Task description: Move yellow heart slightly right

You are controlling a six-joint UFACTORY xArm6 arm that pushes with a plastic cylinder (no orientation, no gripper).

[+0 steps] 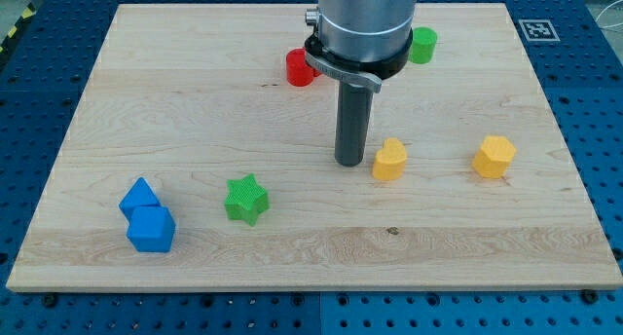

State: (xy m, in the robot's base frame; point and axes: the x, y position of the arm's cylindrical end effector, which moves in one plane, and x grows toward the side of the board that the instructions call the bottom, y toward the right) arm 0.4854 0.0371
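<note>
The yellow heart point(389, 161) lies on the wooden board right of centre. My tip point(350, 164) rests on the board just to the left of the heart, with a small gap or light contact; I cannot tell which. The rod stands upright below the grey arm housing. A second yellow block point(494, 156), hexagon-like, lies further to the view's right, about a hand's width from the heart.
A red block point(298, 68) and a green block point(423, 45) lie near the view's top, each partly hidden by the arm. A green star point(245, 199) lies lower left of my tip. Two blue blocks point(141, 196) point(151, 229) touch at the lower left.
</note>
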